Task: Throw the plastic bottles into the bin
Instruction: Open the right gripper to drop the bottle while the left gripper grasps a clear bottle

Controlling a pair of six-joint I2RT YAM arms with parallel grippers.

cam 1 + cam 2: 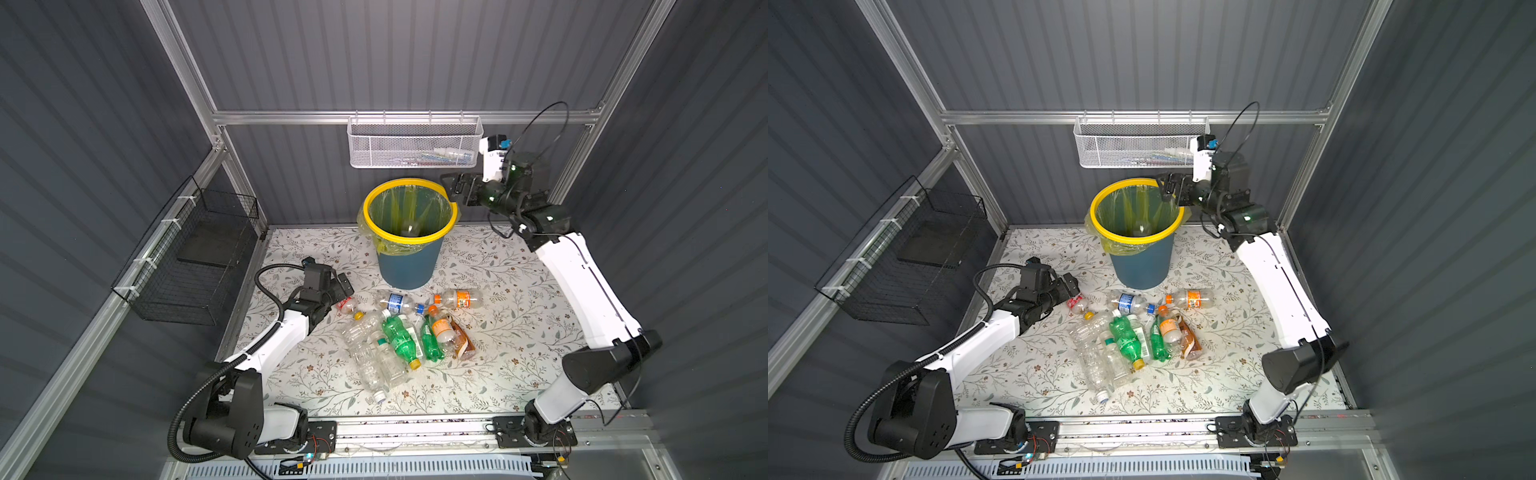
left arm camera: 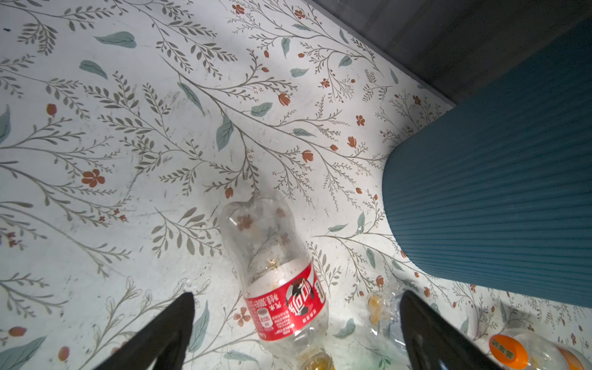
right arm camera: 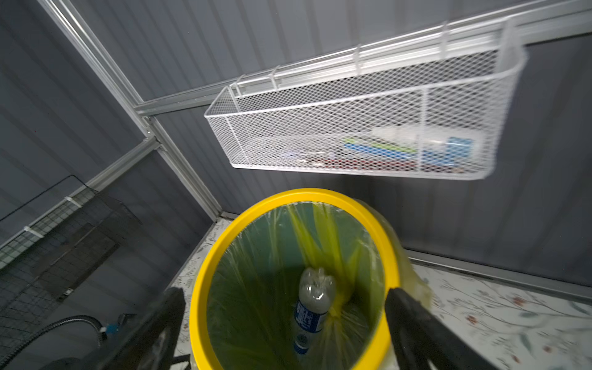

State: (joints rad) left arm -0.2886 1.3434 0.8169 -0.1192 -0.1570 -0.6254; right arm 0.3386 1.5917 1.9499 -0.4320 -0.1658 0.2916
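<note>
Floral tabletop (image 1: 519, 291), edges free: left fingers (image 2: 166, 333) apart near a red-label bottle (image 2: 275, 278); right fingers (image 3: 413, 320) apart above the bin (image 3: 288, 195) rim.

Plastic bottles (image 1: 401, 336) lie heaped before the bin (image 1: 409, 266), a blue-labelled bottle (image 3: 312, 315) inside.

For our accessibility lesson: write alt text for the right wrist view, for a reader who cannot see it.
A clear, blue-labelled bottle is inside the yellow-rimmed bin with its green liner, framed by the open right tool. A white mesh basket hangs on the wall behind.
</note>
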